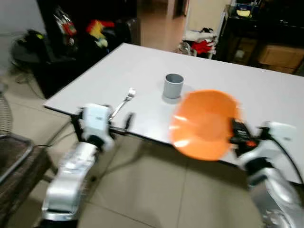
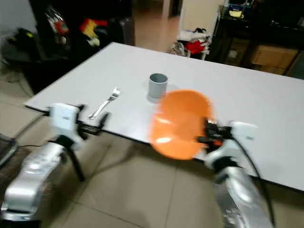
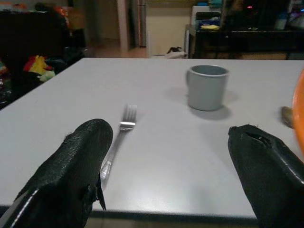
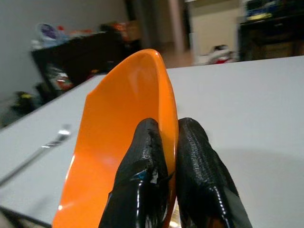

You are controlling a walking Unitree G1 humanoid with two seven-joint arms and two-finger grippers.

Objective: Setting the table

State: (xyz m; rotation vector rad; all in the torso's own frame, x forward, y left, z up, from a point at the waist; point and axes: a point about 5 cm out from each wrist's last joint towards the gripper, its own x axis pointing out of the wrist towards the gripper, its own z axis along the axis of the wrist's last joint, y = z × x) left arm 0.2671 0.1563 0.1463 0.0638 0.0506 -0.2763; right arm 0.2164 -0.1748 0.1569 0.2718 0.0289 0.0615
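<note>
Right gripper [image 4: 166,161] pinching rim of orange plate [image 1: 204,123], held tilted on edge over near table [image 1: 266,95] edge, beside cup [image 1: 173,85]; left gripper [image 3: 175,175] wide, empty, just short of fork [image 1: 122,103]. Risk, judged: thin rim grip slipping; plate dropping floorward or striking cup.

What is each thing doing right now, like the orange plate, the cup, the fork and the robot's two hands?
orange plate: held on edge, tilted, above the table's near edge, clamped by its rim.
right gripper: shut on the orange plate's rim.
left gripper: open, holding nothing, at the table's near edge, pointing at the fork.
grey cup: upright on the table, nothing seen in it.
fork: lying flat on the table.
white table: holds the grey cup and fork.
</note>
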